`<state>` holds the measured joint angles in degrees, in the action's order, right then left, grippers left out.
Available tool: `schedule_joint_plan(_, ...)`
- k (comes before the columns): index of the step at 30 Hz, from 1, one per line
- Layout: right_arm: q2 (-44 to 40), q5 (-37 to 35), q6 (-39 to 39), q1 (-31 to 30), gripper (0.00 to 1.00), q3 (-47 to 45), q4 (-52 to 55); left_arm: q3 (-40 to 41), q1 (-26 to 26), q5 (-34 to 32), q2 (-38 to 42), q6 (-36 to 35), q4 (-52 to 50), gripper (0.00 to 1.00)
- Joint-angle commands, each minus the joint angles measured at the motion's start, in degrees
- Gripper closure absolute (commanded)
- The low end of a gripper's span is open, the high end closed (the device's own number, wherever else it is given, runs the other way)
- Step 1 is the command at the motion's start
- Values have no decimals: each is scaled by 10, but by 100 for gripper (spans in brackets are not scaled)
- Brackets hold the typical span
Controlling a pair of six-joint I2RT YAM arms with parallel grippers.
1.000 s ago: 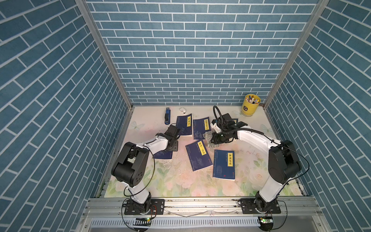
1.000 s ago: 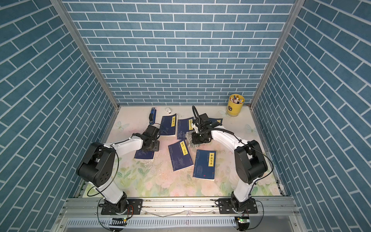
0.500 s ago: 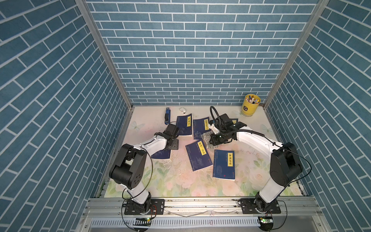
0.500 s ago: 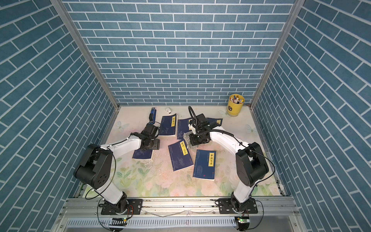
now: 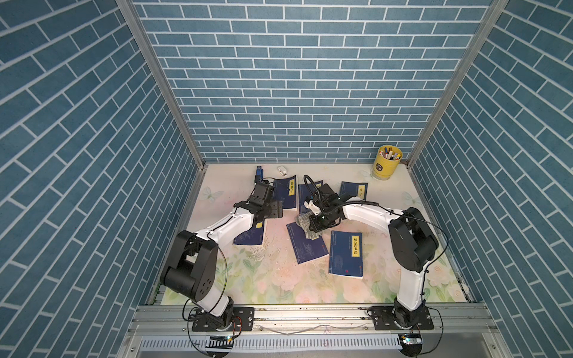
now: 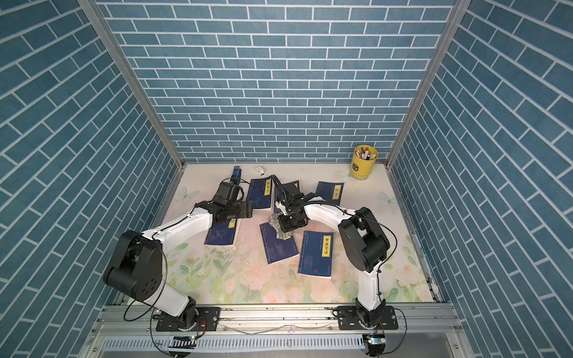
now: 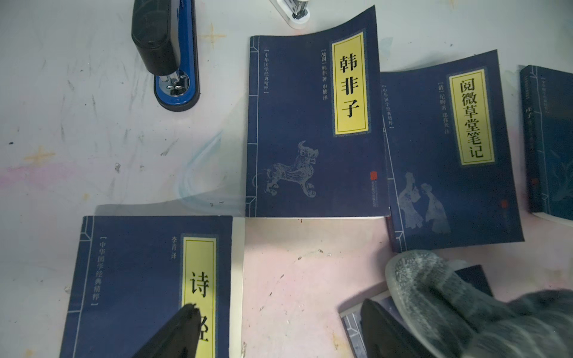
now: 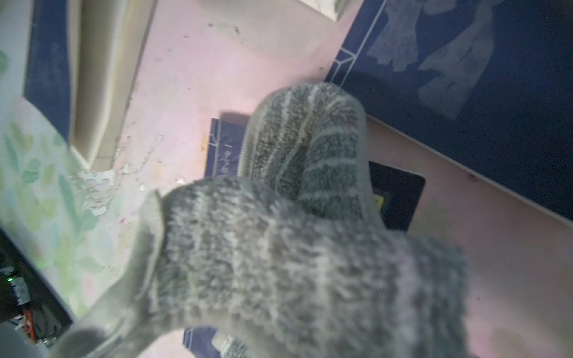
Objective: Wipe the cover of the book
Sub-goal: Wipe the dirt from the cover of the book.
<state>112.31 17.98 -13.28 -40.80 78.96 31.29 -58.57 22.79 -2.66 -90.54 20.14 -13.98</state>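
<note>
Well, the right gripper [image 5: 317, 223] was pinched on the grey cloth [image 5: 304, 223], right at the far corner of the middle book [image 5: 310, 252] — its long side ran back toward the robot. The left gripper [image 7: 279, 307] hung open and empty, farther off.

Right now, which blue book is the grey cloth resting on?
The tilted middle book: the grey cloth covers its far corner; no other book lies under it.

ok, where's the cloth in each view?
In a top view: cloth mid-table, on a book's far corner.
In a top view: same spot.
Left wrist: lower right corner.
Right wrist: fills the middle and bottom.
Landmark: that book, in all four.
</note>
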Motion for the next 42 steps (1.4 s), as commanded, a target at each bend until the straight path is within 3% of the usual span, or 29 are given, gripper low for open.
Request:
schedule_joint_plan(1,15,-10,-12,1,100,6,4,7,-5,-15,22,4,20,12)
schedule_joint_plan(12,-106,-59,-93,-36,100,-194,-6,7,-31,-13,36,-9,41,11)
schedule_joint_plan(17,-149,-69,-128,-62,100,-243,-9,5,-41,-8,35,-13,46,11)
schedule_joint_plan(22,-121,-85,-117,-52,100,-214,-19,10,-41,1,38,-10,49,11)
schedule_joint_plan(27,-43,-78,-80,-4,100,-110,-19,27,-41,4,54,-5,54,11)
schedule_joint_plan(33,16,-66,-42,0,100,-10,14,42,-42,7,65,0,63,11)
schedule_joint_plan(37,-12,-93,-39,-24,100,-34,24,36,-43,11,56,-1,74,11)
schedule_joint_plan(42,-87,-107,-85,-62,100,-144,25,15,-44,25,31,-6,82,11)
